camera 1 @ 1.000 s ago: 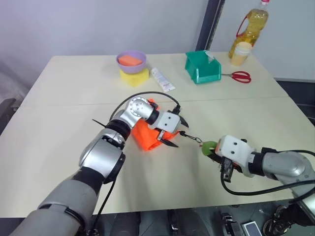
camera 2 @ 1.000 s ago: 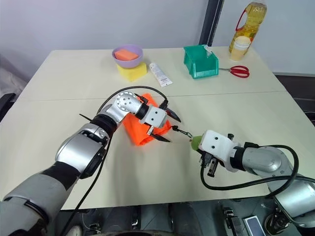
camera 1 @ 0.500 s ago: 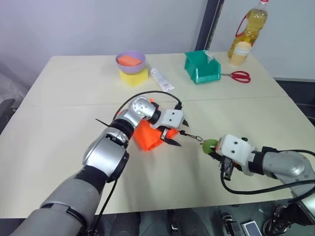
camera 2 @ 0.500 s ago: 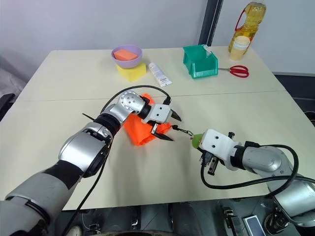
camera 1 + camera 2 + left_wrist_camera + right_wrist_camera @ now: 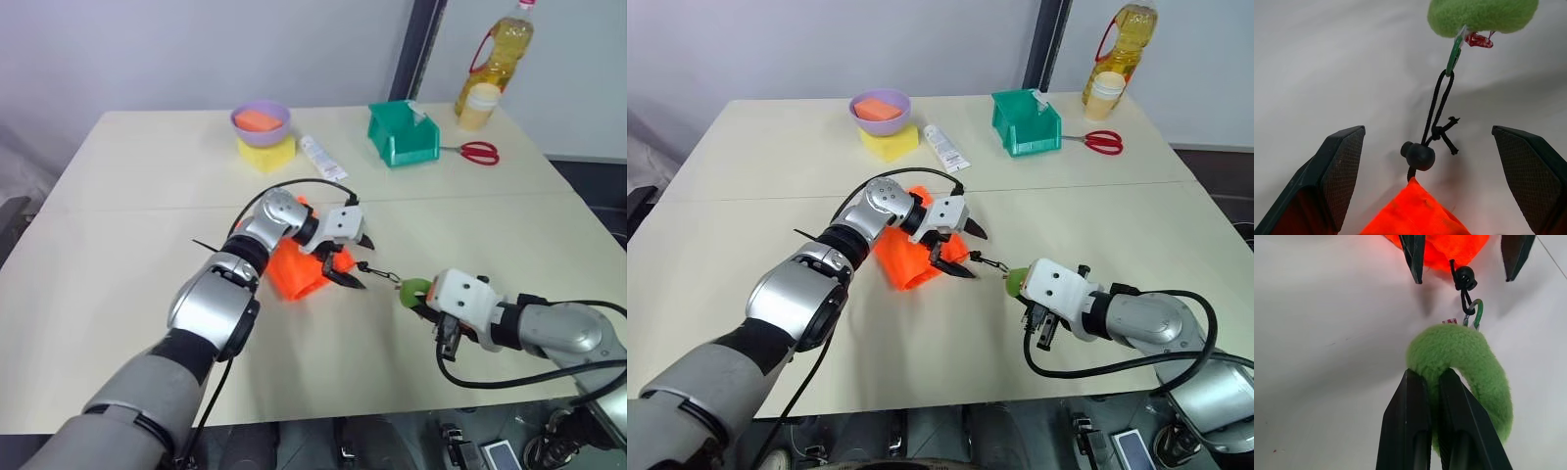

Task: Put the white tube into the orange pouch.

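Although the worktop carries plenty, the business sits near its middle, where the orange pouch lies flat with its black cord running toward four o'clock to a fuzzy green ring. Over the last second the left pincer has rolled about its own line without travelling, so its two black fingers, spread wide, now straddle the pouch's gathered mouth and the round black toggle; they touch nothing that I can make out. The right pincer has not stirred: pressed together, it pinches the green ring and keeps the cord drawn out. I judge the roll a lining-up of the left fingers to catch the fabric edge and pull the mouth apart against that hold. At the far side, toward twelve o'clock, stand a purple bowl on a yellow sponge, a green bin, and red scissors. A flat printed squeeze tube lies beside the sponge. That white tube still lies over there, so filling looks some steps off.
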